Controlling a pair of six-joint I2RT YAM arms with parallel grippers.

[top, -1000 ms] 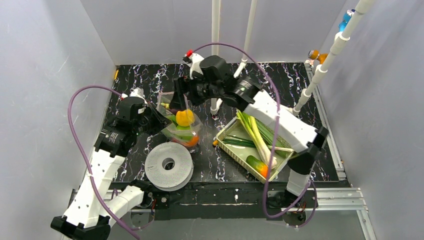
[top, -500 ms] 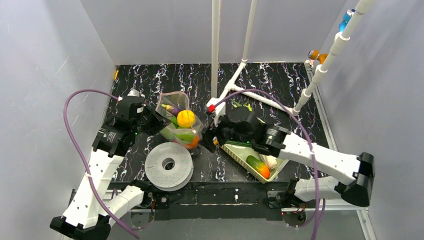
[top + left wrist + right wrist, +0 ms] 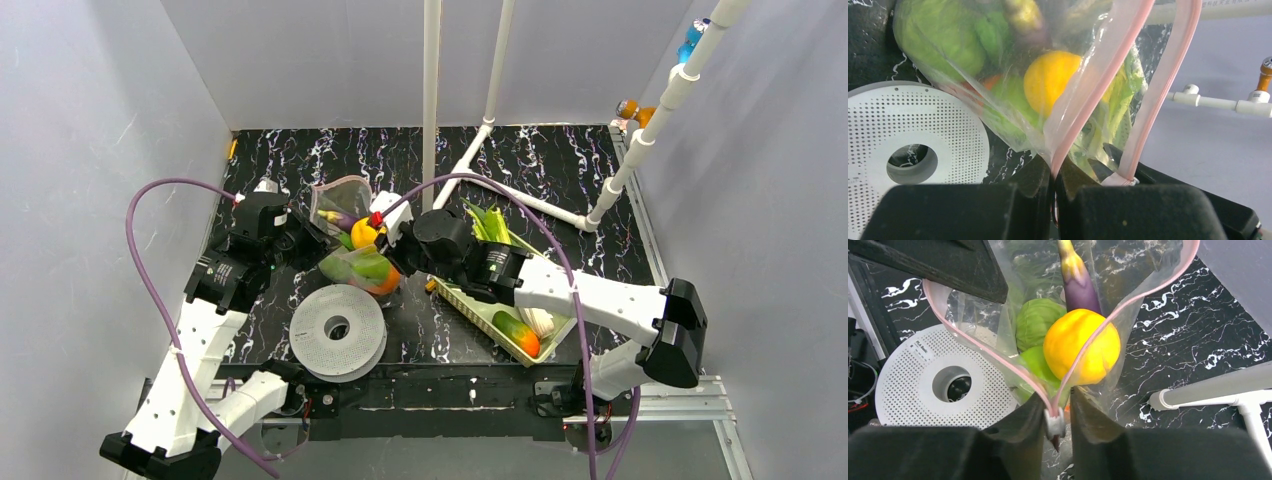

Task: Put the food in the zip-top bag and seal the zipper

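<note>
2 tools: left tool point(image 3: 1053, 175) is clamped shut on one lip of the zipper point(image 3: 1093, 75); right tool point(image 3: 1054, 425) is pinched on the zipper's end, where both lips meet.
1 zip-top bag point(image 3: 342, 192): held betw. the tools, mid-tabletop, just behind the spool; mouth is seen gaping, unsealed.
Food in bag: 1 orange fruit point(image 3: 1082, 346), 1 eggplant point(image 3: 1080, 287), 1 cabbage point(image 3: 1038, 322), 1 green piece point(image 3: 1035, 365) under the fruit; the rest is blurred by plastic, so no count is given.
1 tray point(image 3: 480, 315): set right of the bag, diag. on the tabletop.
Food in tray: leeks point(image 3: 490, 225), no. unclear; 1 green-orange piece point(image 3: 518, 332) at the near end.
1 spool point(image 3: 360, 340): white, laid flat near the front edge.
Tabletop point(image 3: 560, 160): black w/ white marble veins.
Room: pale grey walls point(image 3: 90, 120) on 3 sides; white pipes point(image 3: 431, 90) at back & right.
</note>
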